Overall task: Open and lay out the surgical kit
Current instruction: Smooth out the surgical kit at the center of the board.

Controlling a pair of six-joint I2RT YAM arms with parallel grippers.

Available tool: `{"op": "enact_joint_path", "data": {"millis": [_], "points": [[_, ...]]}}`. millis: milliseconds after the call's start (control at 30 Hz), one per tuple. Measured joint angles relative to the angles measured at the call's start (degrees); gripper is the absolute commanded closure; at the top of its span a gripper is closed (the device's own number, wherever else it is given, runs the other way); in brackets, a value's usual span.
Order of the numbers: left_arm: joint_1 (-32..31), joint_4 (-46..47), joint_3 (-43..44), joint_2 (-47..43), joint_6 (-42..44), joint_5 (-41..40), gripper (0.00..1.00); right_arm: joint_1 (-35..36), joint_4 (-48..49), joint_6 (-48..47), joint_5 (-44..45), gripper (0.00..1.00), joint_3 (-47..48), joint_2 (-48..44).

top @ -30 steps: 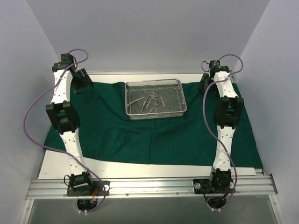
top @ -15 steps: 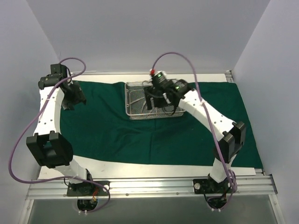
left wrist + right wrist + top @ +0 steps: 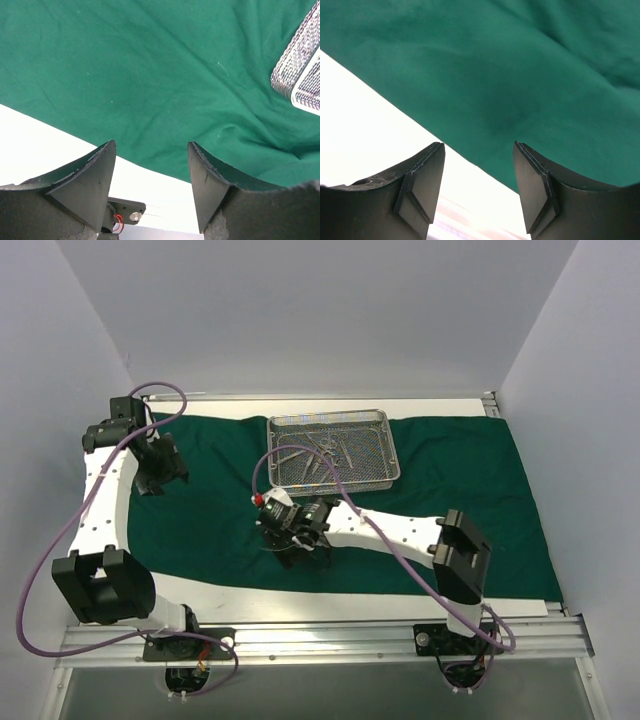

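Pale walls close in a white bench [image 3: 300, 605], and across it we see the dark green cloth [image 3: 420, 530] spread open. The wire-mesh tray [image 3: 340, 483] sits at its far middle, with steel instruments [image 3: 322, 452] inside. The left gripper [image 3: 150, 150] hangs spread over the cloth's left part. The right gripper [image 3: 479, 150] — spread too, holding nothing — hovers above the cloth's near edge.

A dark green cloth [image 3: 430, 510] lies spread flat over the white surface [image 3: 250, 595]. A silver wire-mesh tray [image 3: 335, 483] sits on the cloth's far middle, with slim steel instruments [image 3: 325, 452] lying loose inside it. The left gripper [image 3: 158, 478] hangs over the cloth's far left part. The right arm stretches leftward, its gripper [image 3: 290, 545] low over the cloth near the front edge, well apart from the tray
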Motion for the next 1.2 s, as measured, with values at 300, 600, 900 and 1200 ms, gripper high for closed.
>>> {"op": "enact_joint_path", "data": {"millis": [300,600,900,1200], "points": [[0.00,-0.28,-2.78,-4.70,-0.04,0.87,0.32,1.05,7.06,1.07,1.40,0.43,-4.96,7.19],[0.00,-0.39,-5.88,-6.21,0.09,0.92,0.32,1.95,12.87,3.30,0.85,0.43,-13.35,5.29],[0.00,0.15,-5.99,-5.35,0.22,1.16,0.32,6.73,15.56,6.86,-2.27,0.42,-26.49,-4.76],[-0.02,0.57,-6.12,-3.13,0.74,1.25,0.33,6.38,2.58,4.17,-0.13,0.25,-9.01,-3.48]]}}
